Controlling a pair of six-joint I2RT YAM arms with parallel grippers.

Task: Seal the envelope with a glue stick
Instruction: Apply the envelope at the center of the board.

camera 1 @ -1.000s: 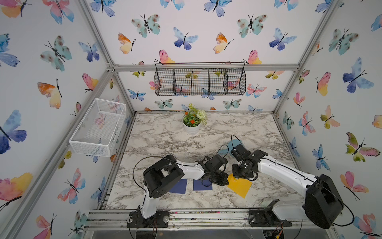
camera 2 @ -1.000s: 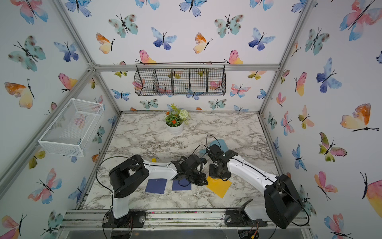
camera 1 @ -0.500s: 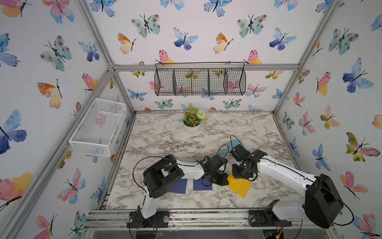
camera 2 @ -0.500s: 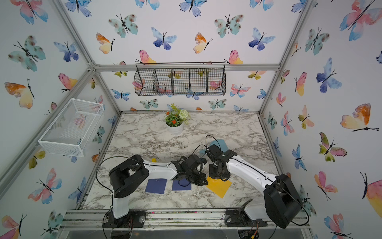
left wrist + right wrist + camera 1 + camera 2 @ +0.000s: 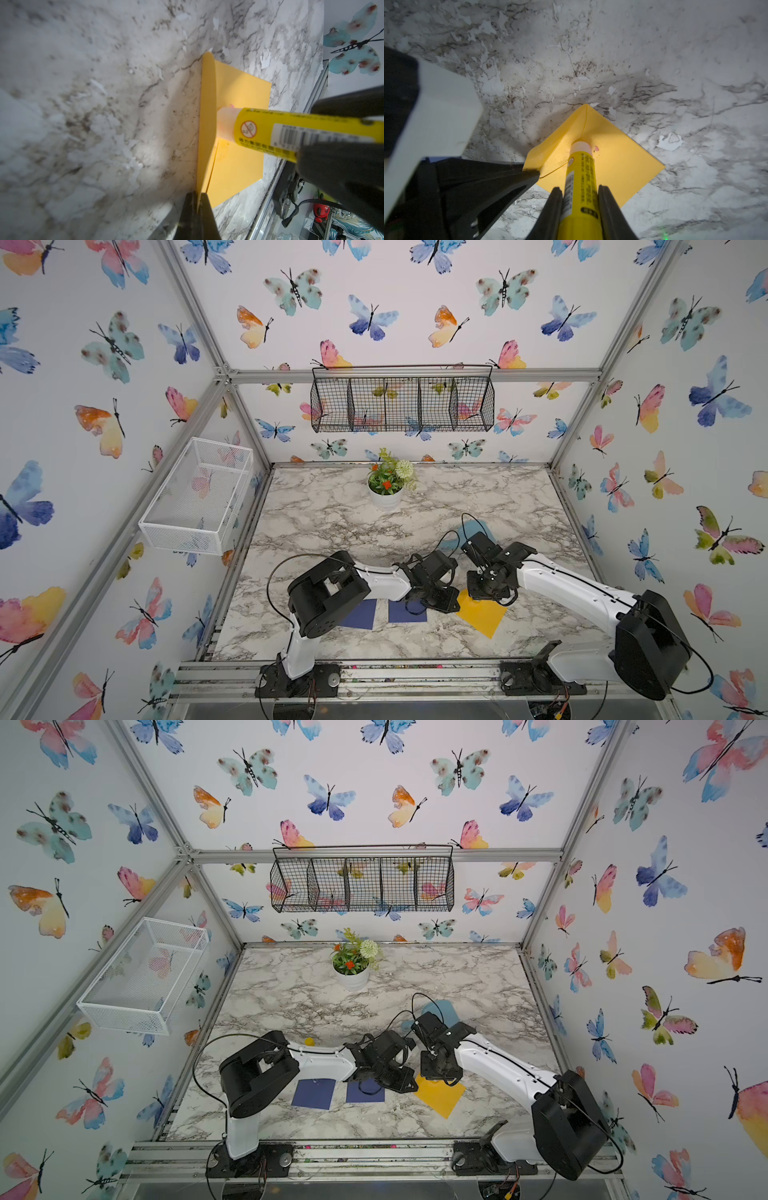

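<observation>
**Glue tip at the crease, flap not yet folded**

The yellow envelope [image 5: 482,620] lies on the marble table [image 5: 332,522] near the front edge, a little right of centre. The left gripper [image 5: 196,195] is pinched tight on the edge of the flap [image 5: 206,116] and holds it up off the envelope body. The right gripper [image 5: 580,188] is clamped round the uncapped glue stick [image 5: 580,166], whose pale tip presses into the crease where flap meets body.

By my reading, gluing is under way but far from done. A pink fleck [image 5: 597,148] beside the tip may be glue (too small to be sure), and no stripe shows along the flap. What remains is to spread glue along the flap, fold it down and press it shut.

Both top views show the two arms meeting over the envelope's far left corner, but the wrists hide the stick and the flap. Only the wrist views show the tip touching paper. In a top view a small yellow thing [image 5: 309,1041] sits on the table beyond the left arm. It is possibly the cap, and no other view shows it. Two navy squares [image 5: 359,614] lie to the left of the envelope.
</observation>
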